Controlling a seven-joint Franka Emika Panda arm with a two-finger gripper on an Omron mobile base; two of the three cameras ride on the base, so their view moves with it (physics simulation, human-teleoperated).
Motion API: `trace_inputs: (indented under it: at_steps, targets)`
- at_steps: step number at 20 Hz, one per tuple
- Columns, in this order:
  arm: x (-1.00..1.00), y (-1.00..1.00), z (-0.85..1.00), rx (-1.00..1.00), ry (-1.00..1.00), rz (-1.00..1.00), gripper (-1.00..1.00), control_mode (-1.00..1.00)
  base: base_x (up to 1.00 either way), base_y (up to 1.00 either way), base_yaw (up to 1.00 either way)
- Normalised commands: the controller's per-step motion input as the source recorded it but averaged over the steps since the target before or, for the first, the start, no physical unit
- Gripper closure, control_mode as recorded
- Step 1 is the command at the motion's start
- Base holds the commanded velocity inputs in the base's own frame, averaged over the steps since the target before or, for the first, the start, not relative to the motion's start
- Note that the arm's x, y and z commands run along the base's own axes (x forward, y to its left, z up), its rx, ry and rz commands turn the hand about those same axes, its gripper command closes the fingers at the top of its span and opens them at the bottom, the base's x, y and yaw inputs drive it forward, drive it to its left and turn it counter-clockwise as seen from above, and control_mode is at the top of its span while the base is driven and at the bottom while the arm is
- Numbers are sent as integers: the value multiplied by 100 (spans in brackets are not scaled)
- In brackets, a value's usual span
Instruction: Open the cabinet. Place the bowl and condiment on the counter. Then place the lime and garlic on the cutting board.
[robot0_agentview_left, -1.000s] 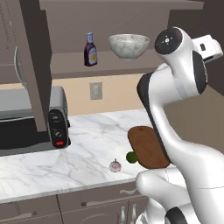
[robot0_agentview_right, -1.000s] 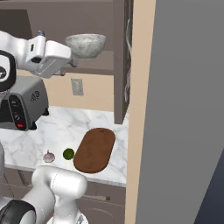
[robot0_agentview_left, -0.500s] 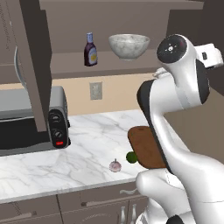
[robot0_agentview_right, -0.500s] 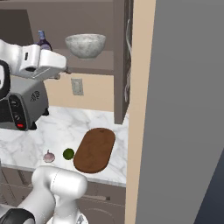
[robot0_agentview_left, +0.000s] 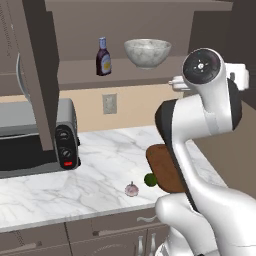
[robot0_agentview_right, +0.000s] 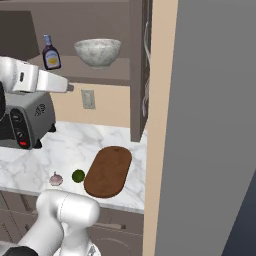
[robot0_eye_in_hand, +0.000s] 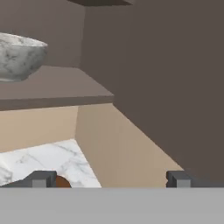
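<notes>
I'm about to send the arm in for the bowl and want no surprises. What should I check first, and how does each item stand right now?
1. Cabinet door open, shelf reachable: ok.
2. Bowl upright on the shelf, apart from the condiment: ok.
3. Gripper open and empty: ok.
4. Gripper lined up with the bowl: not ok; in the hand view the bowl sits far off to one side.
5. Counter has bare room for the bowl: ok.
6. Lime and garlic on the cutting board: not ok; both lie on the counter beside it.

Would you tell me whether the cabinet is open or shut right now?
Open: the cabinet door is swung out, showing the bottle and bowl on its shelf.
</notes>
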Motion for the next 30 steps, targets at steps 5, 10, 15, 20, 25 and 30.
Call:
trace_inputs:
  at_steps: [5,10,15,20,25,30]
  targets:
    - [0,38,0,14,-9,0,-100,-100,0,0,0]
    - [0,35,2,16,-6,0,-100,-100,0,0,0]
    - [10,10,0,4,0,13,-100,-100,0,0,0]
    - [6,0,0,0,1,17,-100,-100,0,0,0]
    - [10,9,0,0,0,14,-100,-100,0,0,0]
    - [17,24,0,0,0,10,-100,-100,0,0,0]
